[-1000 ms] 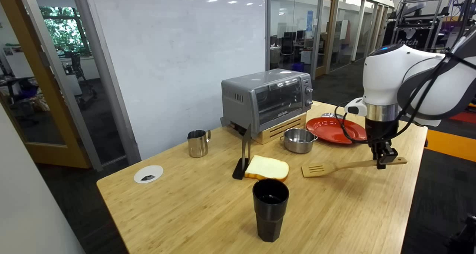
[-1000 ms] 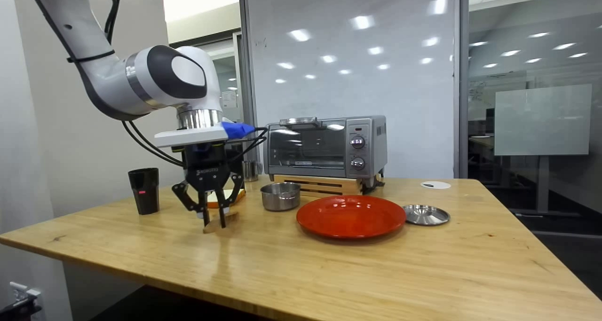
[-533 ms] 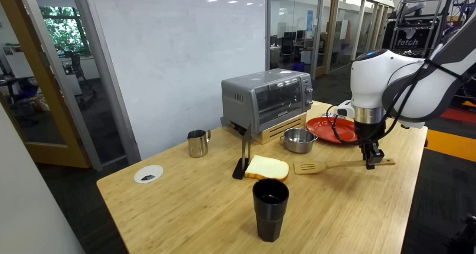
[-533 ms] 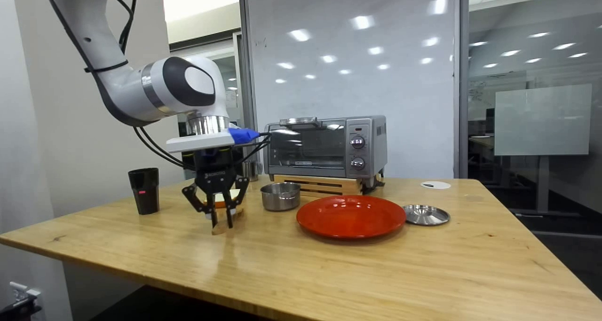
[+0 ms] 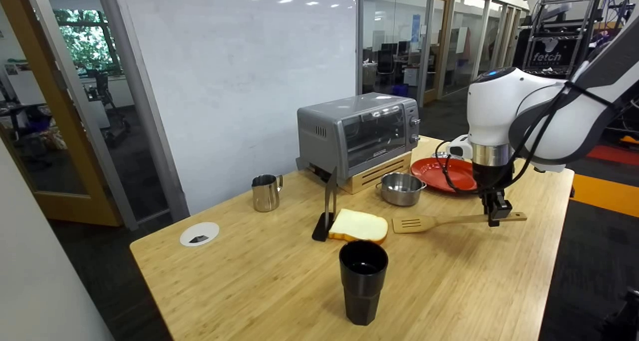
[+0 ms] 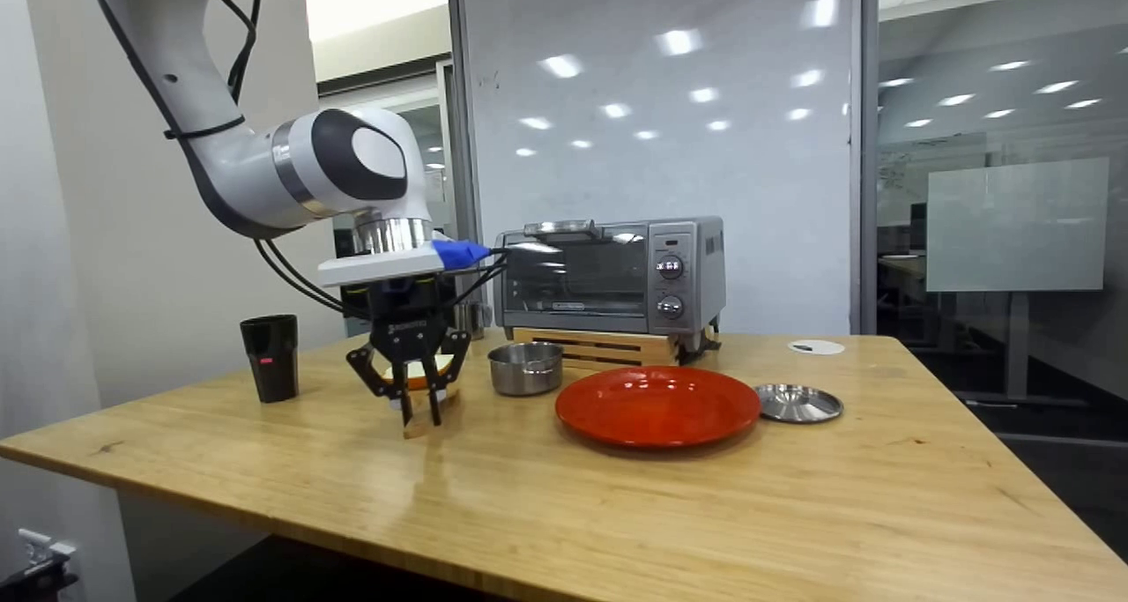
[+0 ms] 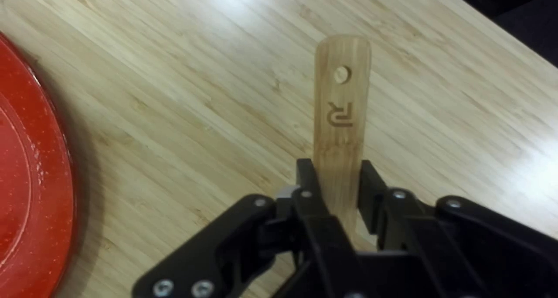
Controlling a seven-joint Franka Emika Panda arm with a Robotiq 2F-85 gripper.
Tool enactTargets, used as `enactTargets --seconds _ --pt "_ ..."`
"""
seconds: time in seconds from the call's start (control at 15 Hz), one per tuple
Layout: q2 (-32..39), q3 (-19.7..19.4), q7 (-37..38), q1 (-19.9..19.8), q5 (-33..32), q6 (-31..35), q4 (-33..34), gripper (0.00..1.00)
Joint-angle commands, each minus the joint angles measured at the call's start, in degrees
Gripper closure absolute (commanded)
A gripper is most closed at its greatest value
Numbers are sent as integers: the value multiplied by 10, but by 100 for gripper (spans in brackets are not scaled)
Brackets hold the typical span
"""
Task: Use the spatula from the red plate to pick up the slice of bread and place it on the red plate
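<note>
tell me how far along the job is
Done: the black two-fingered gripper grips the slotted wooden spatula, off the round red plate. In hand: perhaps lining up; the spatula's head faces the flat cream bread slice across a gap. Left: the slice lies on the pale wooden table, so scooping, lifting and setting it on the plate remain.

My arm point(image 6: 242, 183) is mostly white with rounded housings point(image 5: 491, 111), and I see a dark grey cover point(image 6: 339, 174) framing a white oval point(image 6: 379, 152). A shiny silver collar point(image 6: 388, 234) encircles it further down, and a small blue light point(image 5: 492, 73) glows in an exterior view. Black cables point(image 6: 240, 66) run along the outside, and a narrow black strap point(image 6: 204, 130) circles the arm. A flat white slab point(image 6: 379, 265) with bright blue wrapping point(image 6: 460, 253) at one end sits above my pincer point(image 6: 421, 417), which is black and angular with pale lettering point(image 6: 407, 326). The wrist view shows me silvery screw heads point(image 7: 163, 288) on its black links point(image 7: 198, 252).
</note>
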Motion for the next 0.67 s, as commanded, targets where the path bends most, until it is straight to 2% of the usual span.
enactTargets --seconds 0.0,0.6 --pt "1 6 16 4 -27 -9 -2 93" --pt "4 16 28 13 -36 -12 5 93"
